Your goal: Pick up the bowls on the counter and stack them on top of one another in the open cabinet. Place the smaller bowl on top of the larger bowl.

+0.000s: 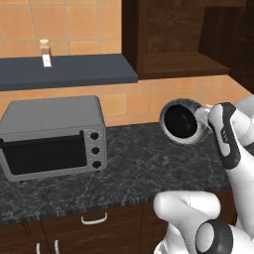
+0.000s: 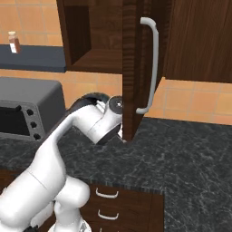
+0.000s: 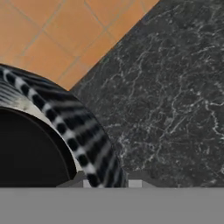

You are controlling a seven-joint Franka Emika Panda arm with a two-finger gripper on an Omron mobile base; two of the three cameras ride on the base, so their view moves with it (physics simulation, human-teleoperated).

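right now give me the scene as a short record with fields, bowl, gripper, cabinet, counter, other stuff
bowl: a grey speckled bowl with a dark inside is held up above the counter, tipped on its side with the opening toward the left base camera
gripper: the gripper is at the bowl's rim; jaws hidden
cabinet: the open cabinet has a bare wooden shelf board, door swung open
counter: dark marbled counter
other: toaster oven on the counter; small bottle on the wall shelf

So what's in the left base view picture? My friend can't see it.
The white robot arm's gripper holds a round bowl with a black inside and grey speckled rim, tipped on its side above the dark marbled stone counter. A grey toaster oven sits at left, the open brown wooden cabinet above.
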